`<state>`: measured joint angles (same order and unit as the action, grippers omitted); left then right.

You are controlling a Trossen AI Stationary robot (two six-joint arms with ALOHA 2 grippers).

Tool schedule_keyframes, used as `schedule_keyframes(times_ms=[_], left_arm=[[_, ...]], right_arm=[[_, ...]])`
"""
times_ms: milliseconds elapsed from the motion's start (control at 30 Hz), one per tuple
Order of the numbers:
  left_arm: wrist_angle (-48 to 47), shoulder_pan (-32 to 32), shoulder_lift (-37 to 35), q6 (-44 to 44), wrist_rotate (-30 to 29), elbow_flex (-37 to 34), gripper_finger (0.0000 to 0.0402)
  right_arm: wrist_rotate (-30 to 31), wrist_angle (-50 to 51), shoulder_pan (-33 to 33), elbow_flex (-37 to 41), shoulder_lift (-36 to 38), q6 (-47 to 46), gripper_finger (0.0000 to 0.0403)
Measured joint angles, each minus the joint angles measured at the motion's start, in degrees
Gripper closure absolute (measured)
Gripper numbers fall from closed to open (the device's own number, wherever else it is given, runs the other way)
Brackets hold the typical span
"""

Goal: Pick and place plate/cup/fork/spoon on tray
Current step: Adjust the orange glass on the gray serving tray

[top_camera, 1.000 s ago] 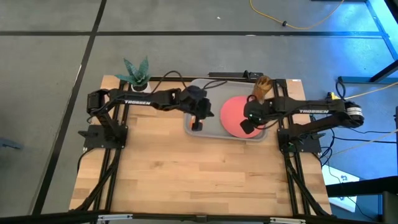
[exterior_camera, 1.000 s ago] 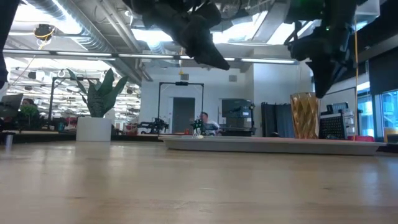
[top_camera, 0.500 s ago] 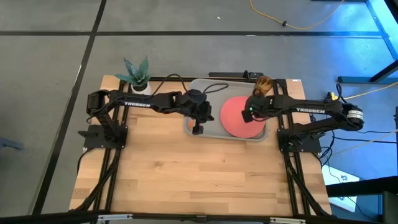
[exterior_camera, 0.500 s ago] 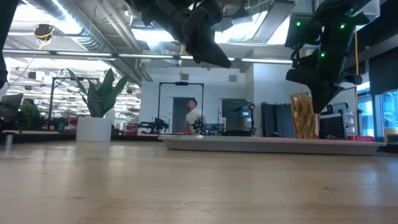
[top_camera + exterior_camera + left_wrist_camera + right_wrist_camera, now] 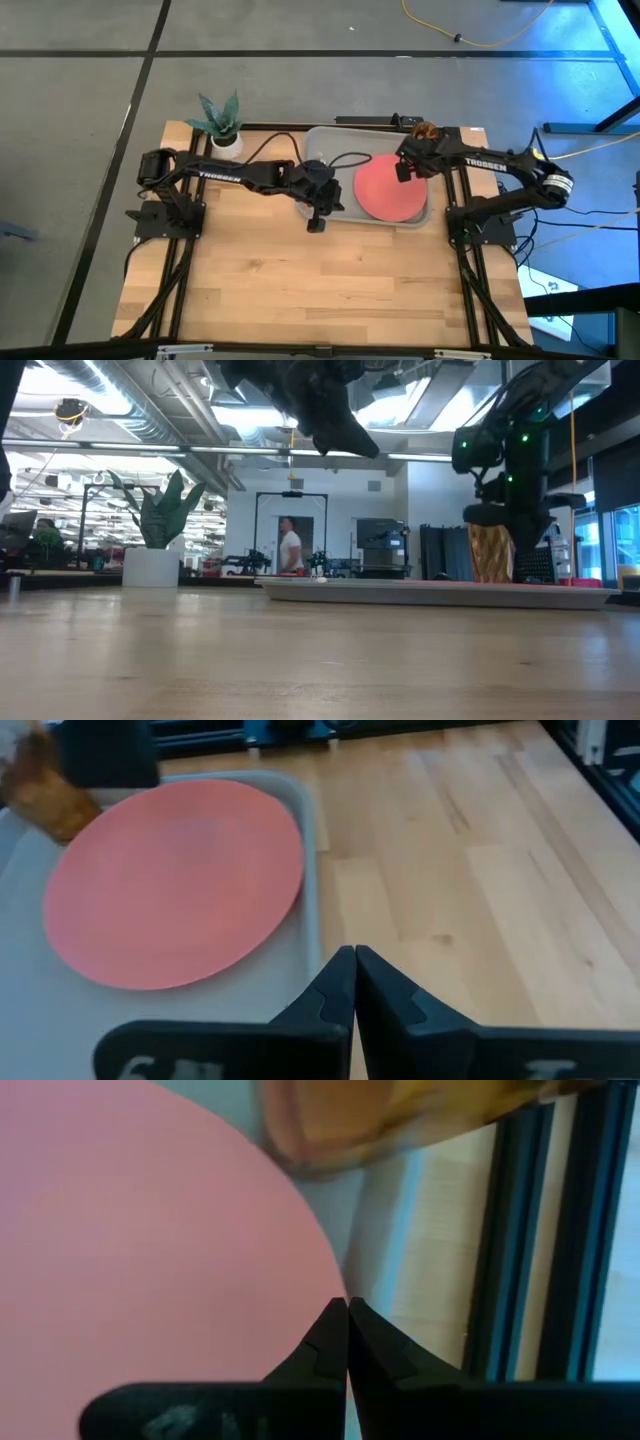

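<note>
The coral plate point(image 5: 390, 188) lies flat on the right half of the grey tray point(image 5: 335, 150) at the table's far side. The amber cup point(image 5: 425, 132) stands upright on the tray's far right corner. My right gripper point(image 5: 402, 172) is shut above the plate's far right edge point(image 5: 300, 1230), just short of the cup point(image 5: 400, 1120). My left gripper point(image 5: 316, 225) hovers shut, high over the tray's near rim point(image 5: 312, 900), holding nothing. In the low view it hangs well above the tray point(image 5: 440, 592). Fork and spoon are out of view.
A white pot with a green plant point(image 5: 222, 130) stands at the table's far left corner. Bare wood point(image 5: 320, 290) fills the near half of the table. A black cable point(image 5: 345, 160) runs over the tray's left part. A person point(image 5: 290, 548) walks in the room behind.
My right gripper has swung toward the table's far edge, from the plate's near side to its far right edge by the cup, sinking and turning as it went. My left gripper has drifted toward the near edge, from over the tray to its near rim. Both stayed shut.
</note>
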<state>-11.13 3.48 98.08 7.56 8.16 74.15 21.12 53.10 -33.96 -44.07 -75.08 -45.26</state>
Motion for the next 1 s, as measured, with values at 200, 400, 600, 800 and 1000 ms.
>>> schedule_keyframes(times_ms=[200,400,600,800,1000], left_arm=[[-0.01,-2.48,0.0,0.31,0.07,0.0,0.0401],[-0.01,-3.62,0.0,0.49,0.07,0.0,0.0401],[-0.01,-3.6,0.0,0.51,0.02,0.0,0.0401],[0.01,-3.62,0.0,0.53,0.04,-0.02,0.0401],[-1.06,-3.5,0.0,3.72,-1.81,-0.02,0.0401]], right_arm=[[1.25,-1.45,-3.21,-0.23,-3.55,2.23,0.0398],[0.89,-5.18,-4.25,-0.29,-5.39,3.72,0.0398],[-0.98,-4.81,-4.25,-0.33,-5.41,4.82,0.0398],[0.17,-1.88,-4.23,-0.3,-5.45,3.37,0.0398],[-7.47,-0.2,0.25,-0.17,-3.27,5.48,0.0398]])
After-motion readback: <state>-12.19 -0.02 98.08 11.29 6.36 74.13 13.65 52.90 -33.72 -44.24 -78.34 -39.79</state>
